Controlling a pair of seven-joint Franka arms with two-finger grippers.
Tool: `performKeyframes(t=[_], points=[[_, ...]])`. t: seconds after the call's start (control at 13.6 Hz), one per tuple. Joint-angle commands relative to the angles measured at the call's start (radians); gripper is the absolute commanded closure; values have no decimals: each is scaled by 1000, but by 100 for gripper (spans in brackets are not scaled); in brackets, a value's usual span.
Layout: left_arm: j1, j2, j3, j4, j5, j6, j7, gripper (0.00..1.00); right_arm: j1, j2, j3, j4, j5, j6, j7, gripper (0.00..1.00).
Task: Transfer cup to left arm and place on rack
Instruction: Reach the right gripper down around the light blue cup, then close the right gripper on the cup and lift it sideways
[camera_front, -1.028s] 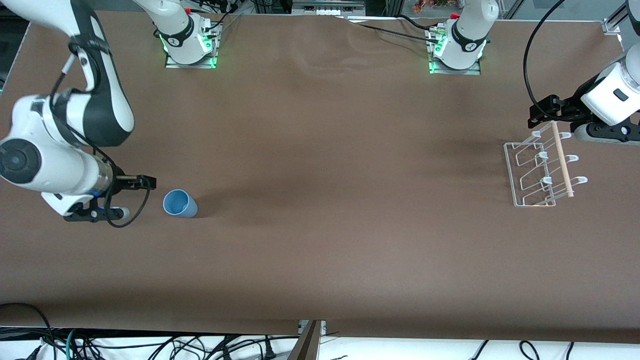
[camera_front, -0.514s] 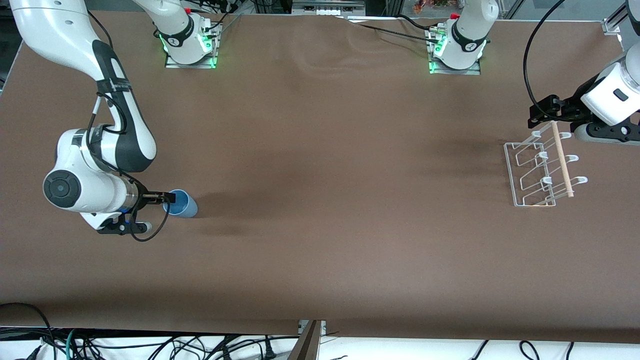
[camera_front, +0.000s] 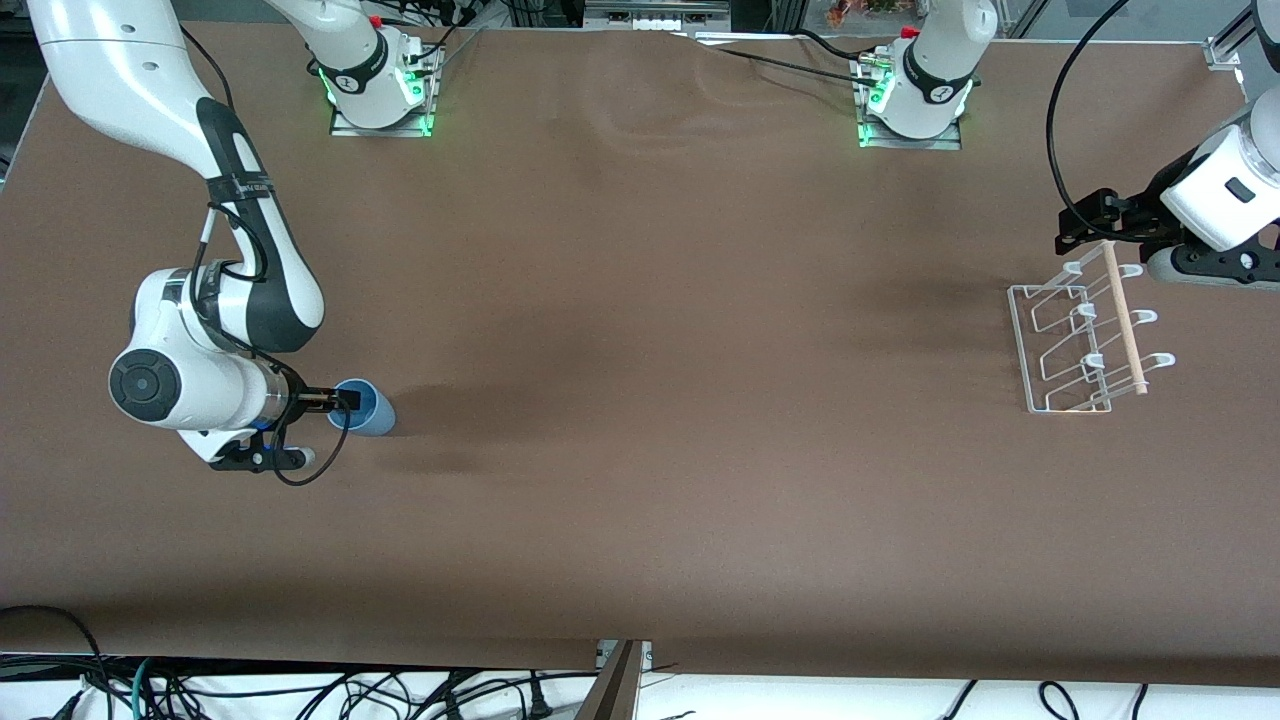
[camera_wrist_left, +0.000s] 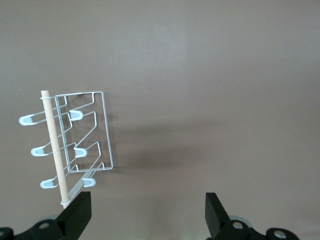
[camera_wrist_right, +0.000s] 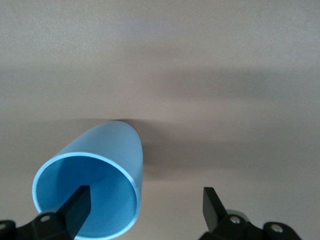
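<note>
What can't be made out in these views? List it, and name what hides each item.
1. Right wrist view: one finger of the right gripper hides part of the cup rim.
2. Front view: whether that finger touches the cup's wall is too small to tell.
3. Front view: the left arm runs off the picture's edge.
4. Left wrist view: a left gripper finger covers one corner of the rack.

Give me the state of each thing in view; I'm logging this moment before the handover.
cup: standing on the table, mouth up, not lifted.
right gripper: open, one finger inside the cup's mouth, one outside its wall.
left gripper: open, holding nothing, over the table beside the rack; this arm waits.
rack: on the table at the left arm's end, no cup on it.
</note>
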Motion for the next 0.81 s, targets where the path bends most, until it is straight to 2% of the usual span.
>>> performKeyframes(t=[0.0,0.07,0.29,0.37,0.73], points=[[-3,7,-5,-1,9,-7,-21,0,-10,12,10,-9,57,25,5,15],[-14,10,-5,2,9,2,-21,0,-9,12,10,-10,68,26,5,30],[-18,35,-16,40,-4,7,-19,0,-6,15,10,-9,70,22,3,86],[-18,34,-16,45,-15,7,-19,0,-1,15,10,-9,68,18,3,100],[-17,32,-26,47,-18,-2,-10,0,0,14,17,11,74,21,2,100]])
